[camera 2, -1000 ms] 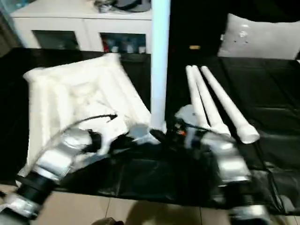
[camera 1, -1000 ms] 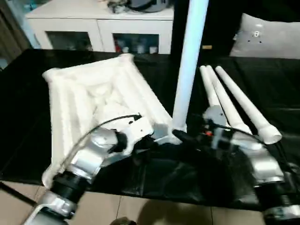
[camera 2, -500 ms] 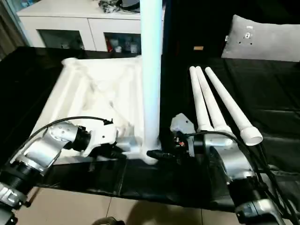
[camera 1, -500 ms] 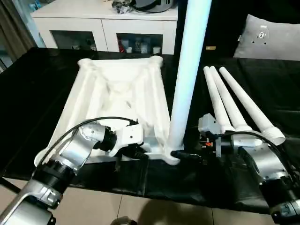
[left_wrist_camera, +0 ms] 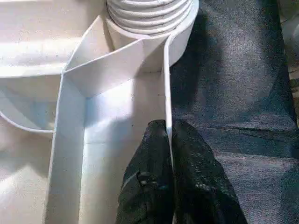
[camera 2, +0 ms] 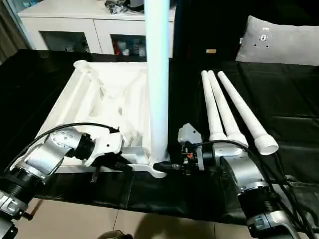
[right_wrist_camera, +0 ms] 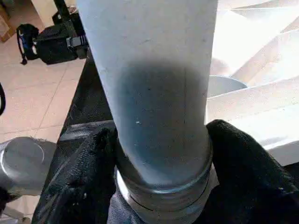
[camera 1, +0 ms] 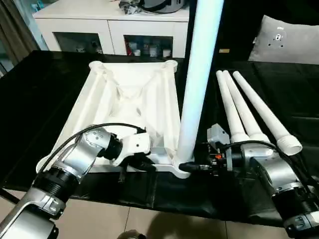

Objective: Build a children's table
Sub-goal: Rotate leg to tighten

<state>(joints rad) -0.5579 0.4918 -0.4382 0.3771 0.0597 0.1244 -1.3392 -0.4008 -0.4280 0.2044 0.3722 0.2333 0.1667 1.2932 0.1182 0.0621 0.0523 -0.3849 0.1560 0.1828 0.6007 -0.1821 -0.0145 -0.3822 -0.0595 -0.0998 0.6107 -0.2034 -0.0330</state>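
Fingers of the right gripper (right_wrist_camera: 161,186) clamp the base of a long white plastic tube leg (camera 1: 198,74), one black finger (right_wrist_camera: 79,182) on each side just above its ribbed, threaded end. That leg stands upright, its lower end in the near corner socket of the white square plastic tabletop (camera 1: 130,99), right at the fingertips. Left gripper (left_wrist_camera: 169,154) fingers pinch the thin upright rim wall of the tabletop, one finger inside, one outside, a short way along the near edge from that socket. The tabletop lies underside up on a black cloth-covered surface (camera 1: 35,94), ribs showing, stretching away from both grippers. Three more white tube legs with flared ends (camera 1: 249,112) lie side by side on the cloth, just beyond the right gripper. A white cabinet (camera 1: 109,25) stands well beyond everything, and a grey cushion (camera 1: 289,40) lies far off to the right.

Handling judgement: hollow plastic, so light and stiff, but smooth and likely slippery. The tall leg gives leverage, so a low grip near the threads looks right for turning or pressing it home. The thin rim wall may flex under the pinch; it serves to steady the tabletop, not lift it. Whether the leg is fully seated cannot be told. Three sockets are left to fill.
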